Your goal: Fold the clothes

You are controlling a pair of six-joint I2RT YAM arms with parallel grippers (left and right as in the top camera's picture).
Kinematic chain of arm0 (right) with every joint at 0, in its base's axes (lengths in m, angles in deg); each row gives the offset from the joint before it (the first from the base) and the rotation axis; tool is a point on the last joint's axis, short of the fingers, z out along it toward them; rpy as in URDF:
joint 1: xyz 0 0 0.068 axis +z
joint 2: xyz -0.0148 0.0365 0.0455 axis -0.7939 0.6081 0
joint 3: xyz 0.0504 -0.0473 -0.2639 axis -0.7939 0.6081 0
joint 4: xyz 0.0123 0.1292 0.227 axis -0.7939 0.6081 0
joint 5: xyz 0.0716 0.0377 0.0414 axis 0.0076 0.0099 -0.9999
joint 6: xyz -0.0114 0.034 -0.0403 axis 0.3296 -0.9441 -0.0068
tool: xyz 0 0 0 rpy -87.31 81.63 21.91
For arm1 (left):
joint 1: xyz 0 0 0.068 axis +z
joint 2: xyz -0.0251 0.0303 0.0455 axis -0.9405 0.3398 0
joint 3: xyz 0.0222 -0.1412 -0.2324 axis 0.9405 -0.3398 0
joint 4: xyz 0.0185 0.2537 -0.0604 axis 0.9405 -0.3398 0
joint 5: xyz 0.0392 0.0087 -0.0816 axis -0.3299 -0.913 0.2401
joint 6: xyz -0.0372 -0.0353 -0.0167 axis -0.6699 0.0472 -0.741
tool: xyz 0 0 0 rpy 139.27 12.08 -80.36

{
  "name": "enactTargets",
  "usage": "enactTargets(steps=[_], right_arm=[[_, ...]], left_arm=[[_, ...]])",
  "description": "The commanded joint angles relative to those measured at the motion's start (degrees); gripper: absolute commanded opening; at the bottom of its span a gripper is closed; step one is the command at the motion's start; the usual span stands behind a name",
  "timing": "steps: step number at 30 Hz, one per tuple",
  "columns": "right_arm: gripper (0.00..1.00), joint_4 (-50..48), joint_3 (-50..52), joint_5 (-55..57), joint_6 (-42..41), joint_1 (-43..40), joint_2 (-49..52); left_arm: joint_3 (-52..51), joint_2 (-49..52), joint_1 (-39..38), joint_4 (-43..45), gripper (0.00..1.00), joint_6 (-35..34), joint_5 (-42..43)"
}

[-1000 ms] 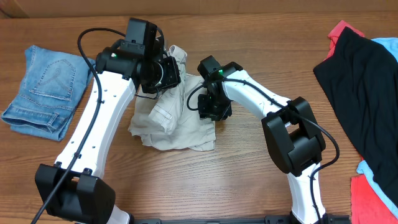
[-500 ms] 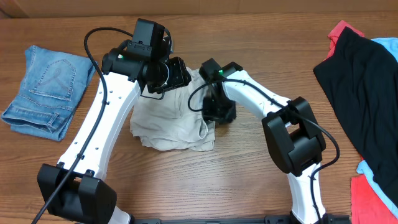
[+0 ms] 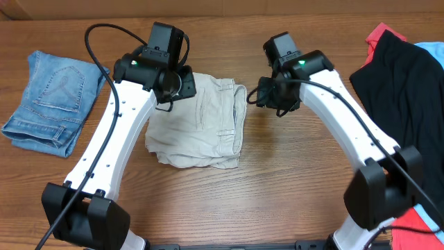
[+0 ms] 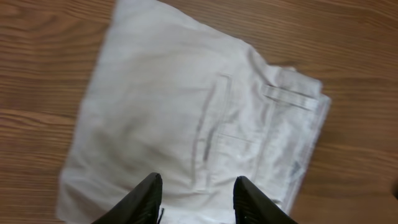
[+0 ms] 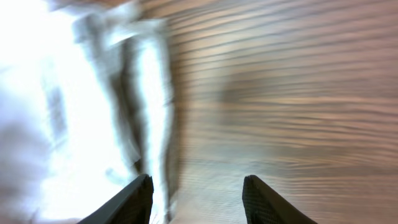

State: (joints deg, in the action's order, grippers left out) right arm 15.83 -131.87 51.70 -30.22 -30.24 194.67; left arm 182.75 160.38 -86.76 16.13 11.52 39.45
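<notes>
Subject: pale beige khaki cotton shorts [image 3: 198, 128], lying flat mid-table on the brown wooden table [image 3: 277, 187]. They are folded into a rough rectangle. The left wrist view shows a pocket welt and a belt loop facing up. The lower edge shows uneven layers and is slightly ragged.

Left gripper [image 4: 196, 202]: above the upper-left part of the shorts, released, with nothing between the fingers. It is clear of the cloth.

Right gripper [image 5: 196, 199]: just beside the right edge of the shorts, over bare wood, released and empty. This view is blurred.

Other items:
- Folded blue denim jeans [image 3: 48, 104], well to the left of the shorts.
- Black cloth garment [image 3: 402, 90], well to the right of the shorts, unfolded.
- Red cloth [image 3: 380, 33] and light blue cloth [image 3: 431, 48], showing at the black garment's edges.

Step (judgement): the fold on the shorts looks essentially complete, and both arms are between grasps.

Next (judgement), one of two:
- Square up the ragged lower edge. This calls for a light pinch at a lower corner without dragging the stacked layers.
- Leave the shorts and send the right arm to the black garment. This calls for a single-layer grasp at an edge, then pulling it to open table right of the shorts.

Risk: a finger snagging the belt loop would undo the fold.
</notes>
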Motion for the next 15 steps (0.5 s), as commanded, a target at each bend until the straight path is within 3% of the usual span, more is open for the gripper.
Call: enactTargets(steps=[1, 15], right_arm=[[0.5, 0.6, 0.1, -12.4, 10.1, 2.3, 0.7], [0.47, -2.7, 4.1, -15.7, 10.5, 12.2, 4.1]], left_arm=[[1.5, 3.3, 0.7, -0.8, 0.39, 2.3, -7.3], [1.5, 19.5, 6.3, -8.8, 0.4, 2.3, -7.1]])
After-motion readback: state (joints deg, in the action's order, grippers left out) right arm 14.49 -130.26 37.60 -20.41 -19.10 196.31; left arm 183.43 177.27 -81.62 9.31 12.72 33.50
